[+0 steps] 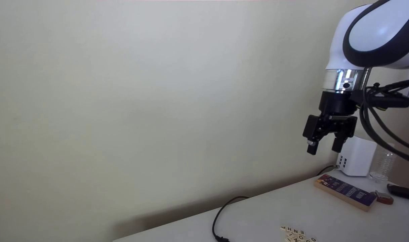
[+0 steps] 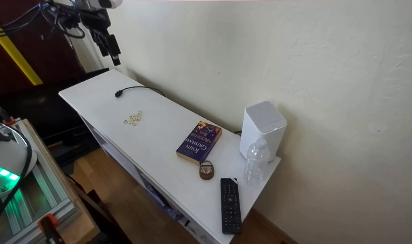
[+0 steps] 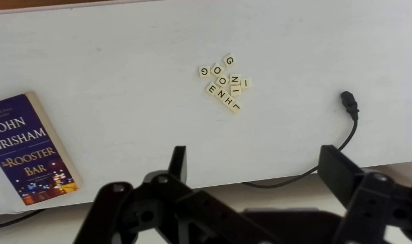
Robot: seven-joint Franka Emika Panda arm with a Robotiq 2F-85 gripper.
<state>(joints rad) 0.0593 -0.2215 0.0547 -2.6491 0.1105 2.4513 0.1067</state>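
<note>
Pale wall (image 1: 157, 101) stands along the far long edge of a white tabletop (image 2: 158, 142) in both exterior views. I record my jaws as spread wide, nothing gripped, hanging well above the tabletop and touching none of the items on it. Wrist view: letter tiles (image 3: 222, 80) lie in a loose group at the middle, beyond the jaws; E, N, H and L form a slanting row. Right of the tiles, a black power cable (image 3: 350, 105) rests its plug on the tabletop, its cord running to the wall-side edge and passing partly behind the jaws. Left, well apart from the tiles, a John Grisham paperback (image 3: 26, 145) lies cover up. In an exterior view, a thumb piano (image 2: 206, 170) lies just beside the paperback's near corner; a black remote (image 2: 231, 206) lies at the near right end; a clear bottle (image 2: 256, 164) stands upright just in front of a white box-shaped device (image 2: 262, 125).
</note>
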